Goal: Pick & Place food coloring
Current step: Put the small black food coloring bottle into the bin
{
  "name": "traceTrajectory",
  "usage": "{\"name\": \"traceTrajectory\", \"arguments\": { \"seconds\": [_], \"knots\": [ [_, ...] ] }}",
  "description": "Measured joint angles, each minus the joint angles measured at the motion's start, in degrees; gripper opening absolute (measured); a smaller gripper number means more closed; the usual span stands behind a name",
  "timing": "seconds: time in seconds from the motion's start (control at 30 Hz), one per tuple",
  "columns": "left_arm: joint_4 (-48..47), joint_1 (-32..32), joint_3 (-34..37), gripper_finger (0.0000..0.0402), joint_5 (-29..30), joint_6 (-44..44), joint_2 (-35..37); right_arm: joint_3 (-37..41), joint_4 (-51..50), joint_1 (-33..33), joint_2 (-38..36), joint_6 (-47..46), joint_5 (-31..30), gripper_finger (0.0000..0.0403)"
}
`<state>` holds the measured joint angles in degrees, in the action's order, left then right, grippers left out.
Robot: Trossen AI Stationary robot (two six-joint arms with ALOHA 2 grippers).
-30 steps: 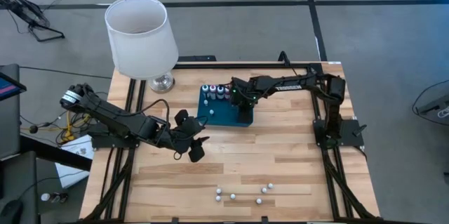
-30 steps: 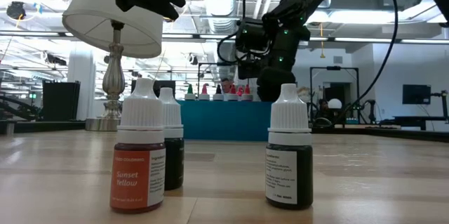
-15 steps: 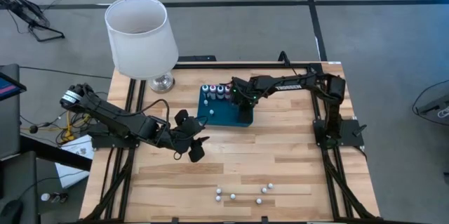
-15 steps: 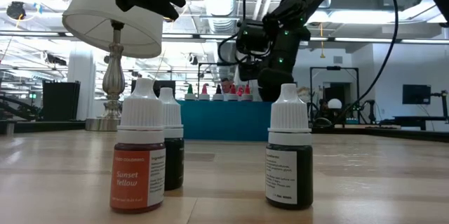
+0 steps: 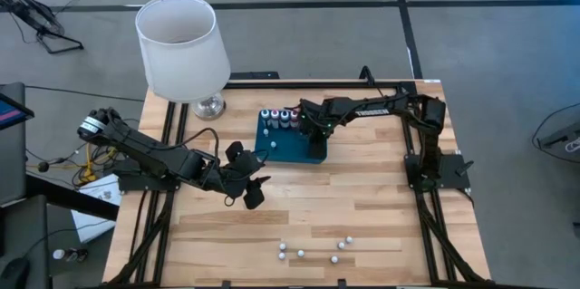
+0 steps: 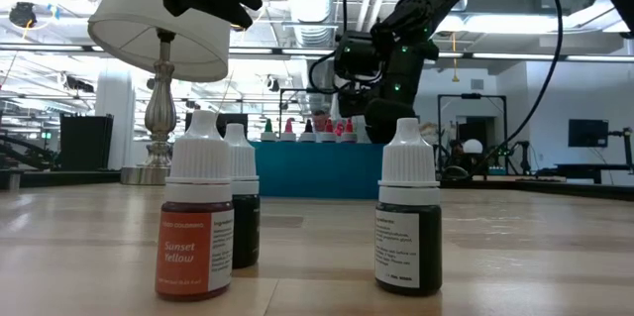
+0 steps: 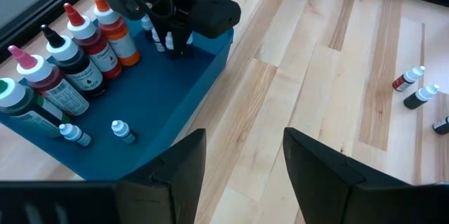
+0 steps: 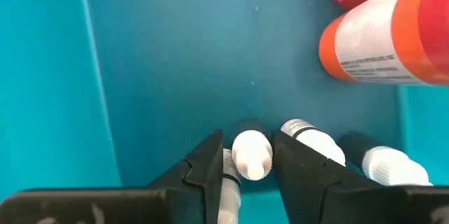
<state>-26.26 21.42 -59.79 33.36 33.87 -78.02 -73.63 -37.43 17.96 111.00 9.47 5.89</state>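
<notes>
Teal tray: bottle between right claw fingers.

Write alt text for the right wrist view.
The right gripper reaches down into a teal tray, its two dark fingers straddling the white cap of a small dropper bottle. More small bottles stand alongside it, and a larger orange bottle stands nearby.
</notes>
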Motion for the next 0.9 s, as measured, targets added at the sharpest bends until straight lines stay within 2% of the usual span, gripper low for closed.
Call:
{"name": "traceTrajectory", "arguments": {
  "seconds": [0.6, 0.9],
  "knots": [
    [0.07, -0.01, 0.00, 0.0182, 0.05, 0.00, 0.00, -0.27, -0.15, 0.54, -5.58, 1.49, -1.55, 0.0111],
    [0.26, -0.01, 0.00, 0.0182, -1.59, -0.02, 0.00, -0.26, -1.27, -1.55, -16.88, 1.76, -2.64, 0.0111]
  ]
}}
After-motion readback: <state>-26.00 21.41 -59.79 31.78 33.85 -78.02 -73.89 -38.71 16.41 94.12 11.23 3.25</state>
